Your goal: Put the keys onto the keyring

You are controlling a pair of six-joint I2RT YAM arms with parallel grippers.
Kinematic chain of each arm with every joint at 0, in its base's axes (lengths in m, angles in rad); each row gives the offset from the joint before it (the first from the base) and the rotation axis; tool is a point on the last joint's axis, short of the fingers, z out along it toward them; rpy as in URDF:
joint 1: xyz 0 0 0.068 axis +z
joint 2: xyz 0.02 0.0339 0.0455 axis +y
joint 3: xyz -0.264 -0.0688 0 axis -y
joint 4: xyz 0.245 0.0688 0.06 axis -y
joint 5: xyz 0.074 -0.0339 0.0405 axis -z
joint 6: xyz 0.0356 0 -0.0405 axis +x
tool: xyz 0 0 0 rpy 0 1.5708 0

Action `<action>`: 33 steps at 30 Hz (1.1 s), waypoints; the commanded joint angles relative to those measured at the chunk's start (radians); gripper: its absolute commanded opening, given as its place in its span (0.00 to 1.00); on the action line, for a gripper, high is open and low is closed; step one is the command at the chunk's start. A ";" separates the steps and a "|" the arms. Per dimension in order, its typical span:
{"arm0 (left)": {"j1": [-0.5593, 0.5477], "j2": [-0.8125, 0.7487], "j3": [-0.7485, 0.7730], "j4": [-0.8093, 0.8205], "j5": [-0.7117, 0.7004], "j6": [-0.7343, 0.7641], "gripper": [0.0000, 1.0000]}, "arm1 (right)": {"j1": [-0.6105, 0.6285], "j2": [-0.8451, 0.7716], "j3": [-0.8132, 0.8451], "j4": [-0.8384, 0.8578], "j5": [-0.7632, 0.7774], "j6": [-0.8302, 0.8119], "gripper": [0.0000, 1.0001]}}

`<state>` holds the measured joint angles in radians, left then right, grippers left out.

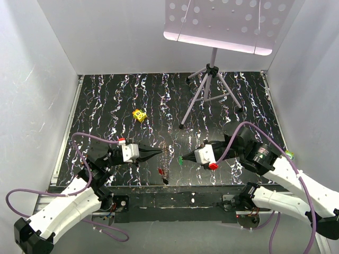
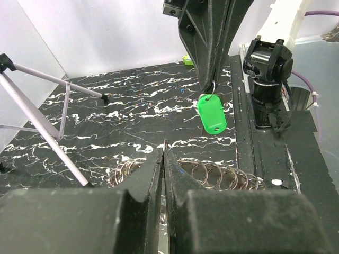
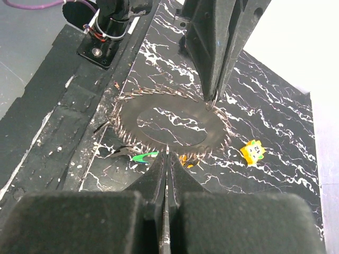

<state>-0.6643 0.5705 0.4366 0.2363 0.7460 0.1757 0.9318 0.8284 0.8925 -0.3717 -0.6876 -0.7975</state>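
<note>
My left gripper (image 1: pixel 160 154) is shut on the thin silvery keyring (image 2: pixel 166 144), whose edge pokes up between its tips. The keyring is a loop of coiled wire and hangs above the black marbled table (image 1: pixel 106 106). My right gripper (image 1: pixel 184 159) faces it a few centimetres away, shut on the wire of the green key (image 2: pixel 212 114), which dangles under its fingertips. The right wrist view shows the left gripper (image 3: pixel 211 100) holding the wire loop, with the green key (image 3: pixel 140 157) and an orange key (image 3: pixel 188 160) near my own tips. A red key (image 1: pixel 160 170) hangs on the keyring.
A grey tripod stand (image 1: pixel 212 90) with a perforated white panel (image 1: pixel 222 24) stands at the back right. A yellow block with dark spots (image 1: pixel 139 115) lies behind the left gripper. White walls enclose three sides; a black rail (image 1: pixel 175 190) runs along the near edge.
</note>
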 commanded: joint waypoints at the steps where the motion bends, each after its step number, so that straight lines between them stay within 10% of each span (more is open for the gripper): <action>1: 0.018 -0.021 0.048 0.029 0.000 0.015 0.00 | 0.007 -0.011 0.011 0.043 0.002 0.066 0.01; 33: 0.060 0.017 0.040 0.055 0.001 -0.025 0.00 | 0.007 -0.025 -0.017 0.085 0.022 0.175 0.01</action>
<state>-0.6106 0.6048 0.4385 0.2481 0.7658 0.1562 0.9318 0.8104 0.8841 -0.3431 -0.6575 -0.6655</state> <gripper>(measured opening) 0.018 0.022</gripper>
